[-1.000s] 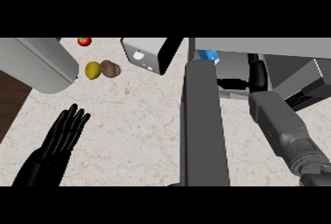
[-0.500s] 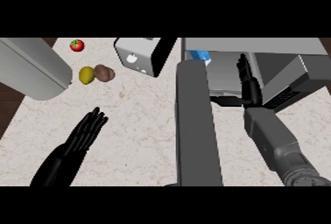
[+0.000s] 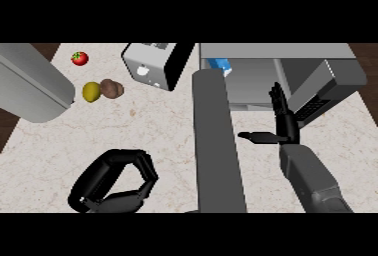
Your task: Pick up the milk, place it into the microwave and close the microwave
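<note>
Standing open on the counter, the microwave already holds the milk; only the door is left to shut.

Far left: a large grey cylinder [image 3: 29,85] lies at the edge of the speckled counter [image 3: 148,135].

Produce: a tomato [image 3: 80,58] near the back, with a yellow-green fruit [image 3: 91,92] and a brown one [image 3: 111,88] touching side by side in front of it.

Left hand: the left hand [image 3: 114,182] sits low near the counter's front edge, fingers curled in, holding nothing that can be seen.

Toaster: a grey toaster [image 3: 151,67] with a round dial stands just left of the microwave.

Door: the microwave door [image 3: 215,145] swings out toward the robot as a long grey slab seen edge-on, wide open.

Milk: the milk carton [image 3: 219,66], blue and white, shows at the back left of the microwave [image 3: 273,52] cavity, partly hidden by the door's top edge. By this view it is inside, and no hand is on it.

Right hand: the right hand [image 3: 282,117] is raised just in front of the cavity, fingers straight and apart, thumb stuck out toward the door, gripping nothing.

Far right: the dark grey piece that looks tilted is the microwave's own control panel.

Done: pickup and placing, judging from where the carton rests.

Left to do: the left hand must get behind the door and push it closed.
</note>
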Motion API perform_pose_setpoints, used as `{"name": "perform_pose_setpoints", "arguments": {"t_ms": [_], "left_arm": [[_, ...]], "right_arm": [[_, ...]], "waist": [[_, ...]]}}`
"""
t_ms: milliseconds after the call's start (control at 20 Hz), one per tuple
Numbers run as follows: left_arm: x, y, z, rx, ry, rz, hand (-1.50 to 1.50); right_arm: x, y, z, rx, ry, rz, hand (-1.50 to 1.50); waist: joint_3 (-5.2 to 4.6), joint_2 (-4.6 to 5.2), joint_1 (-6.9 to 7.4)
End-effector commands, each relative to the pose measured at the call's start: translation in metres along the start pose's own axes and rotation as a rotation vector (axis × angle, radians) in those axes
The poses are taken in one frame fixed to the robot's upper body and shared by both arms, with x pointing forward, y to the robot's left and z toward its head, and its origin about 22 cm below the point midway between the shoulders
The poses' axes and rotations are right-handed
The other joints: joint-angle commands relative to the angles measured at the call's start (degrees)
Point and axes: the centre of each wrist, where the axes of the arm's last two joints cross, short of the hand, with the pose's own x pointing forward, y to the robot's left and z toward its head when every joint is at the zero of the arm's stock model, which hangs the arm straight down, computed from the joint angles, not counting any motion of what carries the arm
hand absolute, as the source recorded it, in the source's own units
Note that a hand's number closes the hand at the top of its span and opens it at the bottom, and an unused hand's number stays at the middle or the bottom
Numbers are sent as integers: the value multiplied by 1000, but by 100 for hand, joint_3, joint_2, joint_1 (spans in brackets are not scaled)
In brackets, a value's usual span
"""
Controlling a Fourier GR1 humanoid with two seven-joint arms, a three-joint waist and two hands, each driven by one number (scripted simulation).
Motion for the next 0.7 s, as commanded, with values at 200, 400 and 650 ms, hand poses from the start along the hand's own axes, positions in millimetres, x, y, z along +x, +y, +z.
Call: {"name": "perform_pose_setpoints", "arguments": {"t_ms": [200,400,650], "left_arm": [[-21,-16,-41,-77,73,-106,150],[-36,-44,-49,-209,140,-88,150],[-60,-65,-47,-274,160,-85,150]], "right_arm": [[-13,-9,44,55,-25,-17,-150],[-11,-35,61,70,-22,-13,-150],[14,-44,72,58,-59,5,-150]], "waist": [[-10,-43,-146],[-18,-69,-286],[-21,-67,-241]]}}
